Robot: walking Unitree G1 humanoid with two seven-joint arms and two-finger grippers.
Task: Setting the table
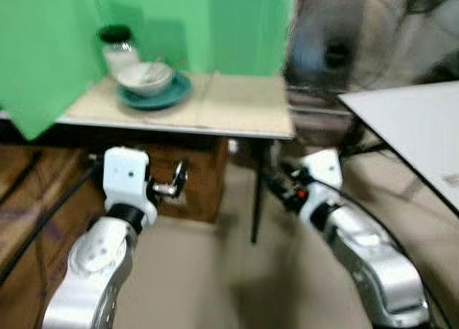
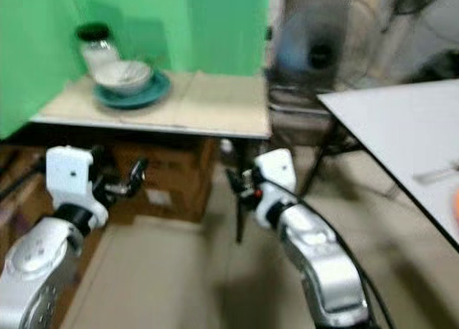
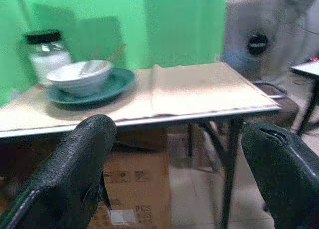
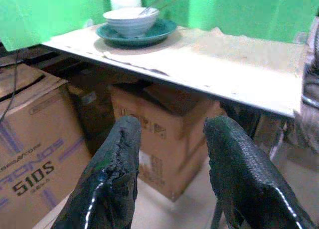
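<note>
Both grippers are held level before the table (image 1: 244, 107), higher than its top, holding nothing. Left gripper (image 3: 179, 169) is gaping wide, touching nothing; right gripper (image 4: 172, 164) is parted, empty too. Boxes (image 4: 164, 134) are sitting under the table. Bowl (image 1: 145, 77) is resting on the plate (image 1: 168, 96) at the far left corner, jar (image 1: 119, 49) just behind.

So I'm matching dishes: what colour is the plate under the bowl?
Teal green, the plate beneath the white bowl; clearest in the left wrist view.
</note>
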